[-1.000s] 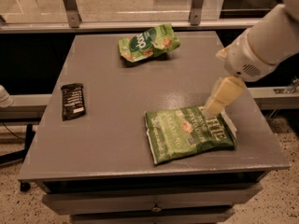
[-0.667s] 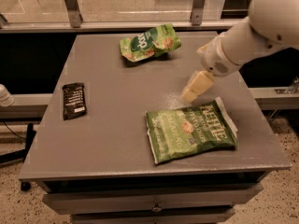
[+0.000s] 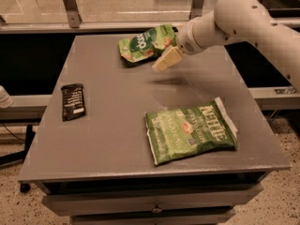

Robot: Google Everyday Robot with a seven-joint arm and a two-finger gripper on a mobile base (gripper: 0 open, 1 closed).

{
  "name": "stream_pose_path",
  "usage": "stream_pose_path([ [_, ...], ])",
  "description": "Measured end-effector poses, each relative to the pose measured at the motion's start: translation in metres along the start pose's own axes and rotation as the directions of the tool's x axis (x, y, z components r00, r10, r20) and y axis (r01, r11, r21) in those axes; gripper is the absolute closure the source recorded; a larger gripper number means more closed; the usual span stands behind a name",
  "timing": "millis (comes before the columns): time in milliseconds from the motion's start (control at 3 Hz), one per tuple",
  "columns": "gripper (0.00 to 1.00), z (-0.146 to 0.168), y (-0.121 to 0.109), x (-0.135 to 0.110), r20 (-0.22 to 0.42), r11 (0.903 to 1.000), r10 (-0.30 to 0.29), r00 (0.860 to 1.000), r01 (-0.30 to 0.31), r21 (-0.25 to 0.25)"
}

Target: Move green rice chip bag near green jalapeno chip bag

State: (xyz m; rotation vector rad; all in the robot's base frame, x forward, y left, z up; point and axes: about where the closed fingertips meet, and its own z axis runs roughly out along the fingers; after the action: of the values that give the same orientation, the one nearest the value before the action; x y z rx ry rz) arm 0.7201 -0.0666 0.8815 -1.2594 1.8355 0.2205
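Observation:
The green rice chip bag is small and puffy with a dark round logo. It lies at the far middle of the grey table. The green jalapeno chip bag is larger and flat with white "Kettle" lettering. It lies at the front right of the table. My gripper hangs above the table just right of and in front of the rice bag, at the end of the white arm that reaches in from the upper right. It holds nothing that I can see.
A small dark snack bar lies near the table's left edge. A metal rail and glass wall run behind the table. A drawer front sits below the table's front edge.
The arm has swung left and toward the far side, from beside the jalapeno bag to next to the rice bag. Both bags lie where they were.

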Motion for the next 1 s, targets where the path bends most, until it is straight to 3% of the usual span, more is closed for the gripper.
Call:
stream_pose_path([
  [333,0.00,0.031,-0.031,-0.024,0.087,0.9981,0.035,0.996,-0.039,0.047],
  [667,0.00,0.048,-0.046,-0.032,0.117,0.9954,0.052,0.992,-0.061,0.075],
  [1000,0.19,0.057,-0.053,-0.023,0.102,0.9939,0.060,0.993,-0.068,0.087],
])
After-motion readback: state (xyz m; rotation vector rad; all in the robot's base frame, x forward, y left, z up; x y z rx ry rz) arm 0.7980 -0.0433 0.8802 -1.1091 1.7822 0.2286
